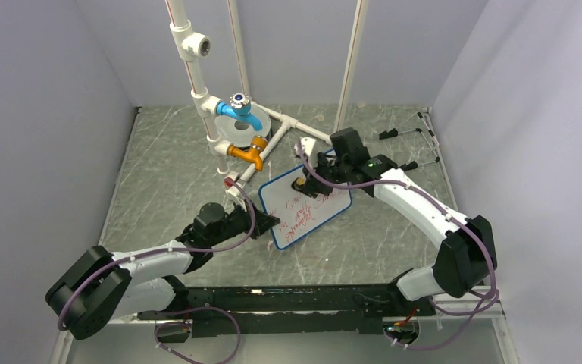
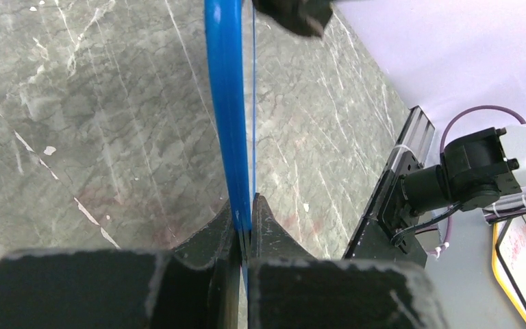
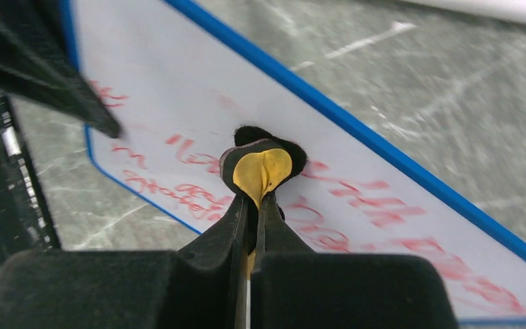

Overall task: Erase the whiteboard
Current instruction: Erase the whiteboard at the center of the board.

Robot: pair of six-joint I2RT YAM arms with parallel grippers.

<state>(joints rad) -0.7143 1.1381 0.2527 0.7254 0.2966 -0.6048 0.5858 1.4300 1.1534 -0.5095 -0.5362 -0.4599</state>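
The whiteboard, white with a blue rim and red handwriting, is held up over the middle of the table. My left gripper is shut on its left edge; in the left wrist view the blue rim runs up from between the fingers. My right gripper is shut on a small yellow-and-black eraser pad and presses it onto the board face near the far end. Red writing shows all around the pad.
A white pipe frame with a blue valve, an orange fitting and a grey disc stands just behind the board. Black clips lie at the back right. A black rail runs along the near edge.
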